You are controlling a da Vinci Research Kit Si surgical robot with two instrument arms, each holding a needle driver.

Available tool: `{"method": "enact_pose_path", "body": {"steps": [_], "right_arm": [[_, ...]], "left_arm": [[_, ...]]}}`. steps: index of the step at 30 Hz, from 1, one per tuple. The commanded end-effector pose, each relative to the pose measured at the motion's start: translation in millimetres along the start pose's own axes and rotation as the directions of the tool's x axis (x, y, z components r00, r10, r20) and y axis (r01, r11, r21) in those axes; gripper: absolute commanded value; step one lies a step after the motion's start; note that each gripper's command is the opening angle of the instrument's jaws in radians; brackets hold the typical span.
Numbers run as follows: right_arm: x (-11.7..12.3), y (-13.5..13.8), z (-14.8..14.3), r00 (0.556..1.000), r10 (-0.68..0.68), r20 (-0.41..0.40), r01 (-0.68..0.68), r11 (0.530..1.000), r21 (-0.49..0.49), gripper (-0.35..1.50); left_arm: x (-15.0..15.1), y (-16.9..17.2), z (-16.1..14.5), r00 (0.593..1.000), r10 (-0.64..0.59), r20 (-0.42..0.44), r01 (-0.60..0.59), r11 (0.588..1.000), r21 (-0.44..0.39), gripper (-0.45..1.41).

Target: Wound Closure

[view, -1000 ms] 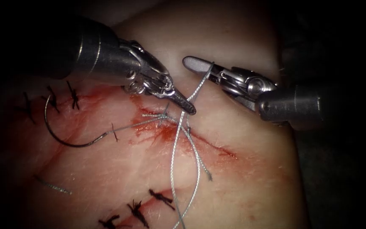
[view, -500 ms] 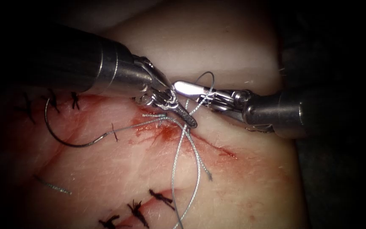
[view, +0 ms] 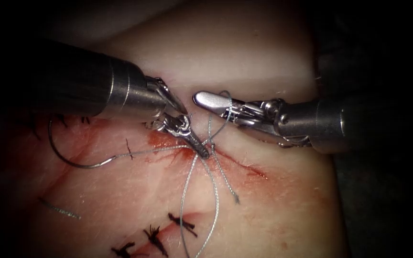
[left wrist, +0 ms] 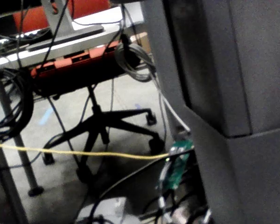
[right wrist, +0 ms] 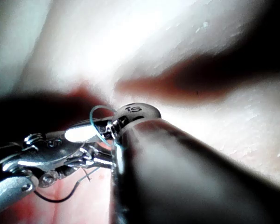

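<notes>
Left tool (view: 201, 152) tip sits at the cut (view: 225, 160) on the tissue (view: 273, 200), jaws closed on the thread (view: 185, 191) where the strands converge; right tool (view: 211, 99) hovers just above and right of it with thread looped around its jaws, which look closed, though I can't tell if they actually pinch the thread. Needle (view: 68, 155) is held by neither tool, lying free on the tissue left of the cut, not in the tissue, thread trailing from it to the knot site. Red fluid (view: 168, 143) around the cut; finished dark stitches (view: 168, 229) lower down, a cut end of thread (view: 58, 209) on the left.
</notes>
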Motion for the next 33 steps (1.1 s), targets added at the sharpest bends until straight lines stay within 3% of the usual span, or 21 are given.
{"method": "enact_pose_path", "body": {"steps": [1, 8, 16, 21, 23, 26, 30, 31, 33], "right_arm": [[-0.8, 0.5, 0.6, 1.0, 0.005, 0.028, -0.005, 1.0, 0.005, -0.35], [-2.3, 0.5, 1.3, 0.979, 0.051, 0.197, -0.056, 0.998, 0.021, -0.35], [-2.4, -0.6, 2.0, 0.901, 0.135, 0.411, -0.148, 0.989, 0.001, -0.35], [-2.6, -1.6, 3.2, 0.834, 0.199, 0.514, -0.151, 0.979, -0.134, -0.35], [-2.5, -2.0, 3.4, 0.802, 0.221, 0.555, -0.103, 0.966, -0.236, -0.35], [-2.4, -2.6, 3.4, 0.747, 0.254, 0.614, 0.005, 0.922, -0.387, -0.35], [-2.7, -2.6, 2.8, 0.681, 0.301, 0.668, 0.075, 0.878, -0.472, -0.35], [-2.9, -2.4, 2.5, 0.645, 0.323, 0.693, 0.123, 0.851, -0.511, -0.35], [-3.1, -2.3, 2.3, 0.613, 0.347, 0.71, 0.181, 0.813, -0.554, -0.35]], "left_arm": [[0.4, -0.4, 0.5, 1.0, 0.002, 0.003, -0.002, 1.0, 0.0, -0.45], [1.2, -0.3, 0.8, 1.0, 0.013, 0.025, -0.012, 1.0, -0.006, -0.45], [1.2, -1.3, 1.1, 0.998, 0.021, 0.052, -0.022, 1.0, 0.019, -0.45], [1.0, -1.5, 1.1, 0.997, 0.02, 0.074, -0.023, 0.999, 0.04, -0.45], [1.1, -1.4, 1.0, 0.996, 0.02, 0.082, -0.024, 0.999, 0.046, -0.45], [1.1, -1.4, 1.0, 0.996, 0.019, 0.088, -0.025, 0.998, 0.062, -0.45], [1.2, -1.4, 1.1, 0.996, 0.019, 0.085, -0.025, 0.997, 0.07, -0.45], [1.3, -1.4, 1.2, 0.997, 0.019, 0.08, -0.025, 0.997, 0.072, -0.45], [1.4, -1.4, 1.2, 0.997, 0.019, 0.074, -0.025, 0.997, 0.076, -0.45]]}}
